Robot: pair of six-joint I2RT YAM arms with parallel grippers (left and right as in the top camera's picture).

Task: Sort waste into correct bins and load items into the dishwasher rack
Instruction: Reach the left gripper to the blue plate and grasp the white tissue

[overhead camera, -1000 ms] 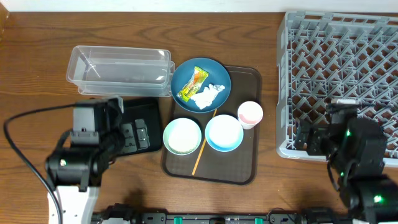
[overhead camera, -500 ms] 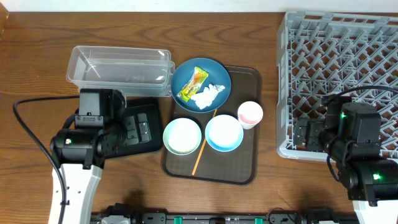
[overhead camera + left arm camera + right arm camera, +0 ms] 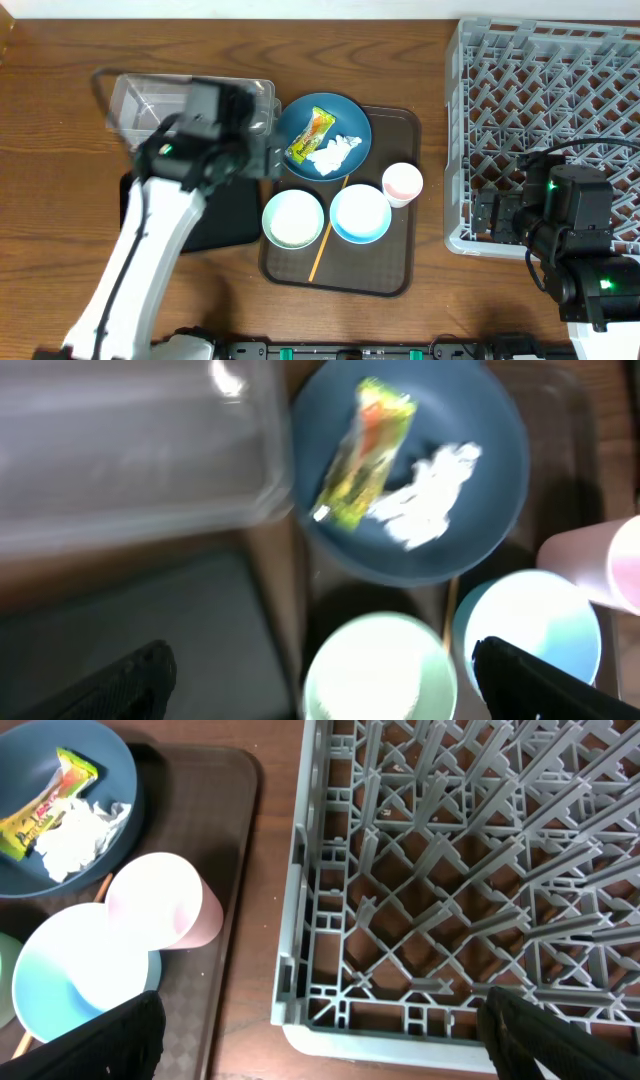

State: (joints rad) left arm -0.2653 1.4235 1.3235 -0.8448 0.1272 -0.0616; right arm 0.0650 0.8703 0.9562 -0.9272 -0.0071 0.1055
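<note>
bench inventory: both claws spread wide, nothing held

- left claw (image 3: 330, 685): fingers at the outer bottom corners of its wrist view, fully spread, gripping nothing. it hangs above the gap between clear tub, black bin and plate, and the arm crosses the tub's right half.
- right claw (image 3: 335, 1040): fingers equally far apart, gripping nothing. it hangs high at the rack's near left corner, with the tray's right edge in its view.
- dark blue plate (image 3: 352, 117): rests on the back left corner of the brown tray (image 3: 395, 262) and overhangs its edge, just beside the tub's right end.
- snack wrapper (image 3: 309, 135): orange and yellow-green, lying flat on the plate's left half.
- white tissue (image 3: 334, 152): crumpled, on the plate, touching the wrapper's right side. loose rice cannot be told apart from it.
- pale mint bowl (image 3: 293, 218): upright, on the tray's front left.
- light blue bowl (image 3: 360, 213): upright, just right of the mint bowl.
- wooden stick (image 3: 320, 257): lies on the tray between the two bowls, slanting toward the front.
- pinkish-white cup (image 3: 402, 183): on the tray's right side, just beside the blue bowl.
- clear tub (image 3: 135, 100): on the bench (image 3: 60, 60) at back left.
- black bin (image 3: 235, 215): in front of the tub, partly under the left arm.
- grey rack (image 3: 545, 100): on the right of the bench, well apart from the plate.
</note>
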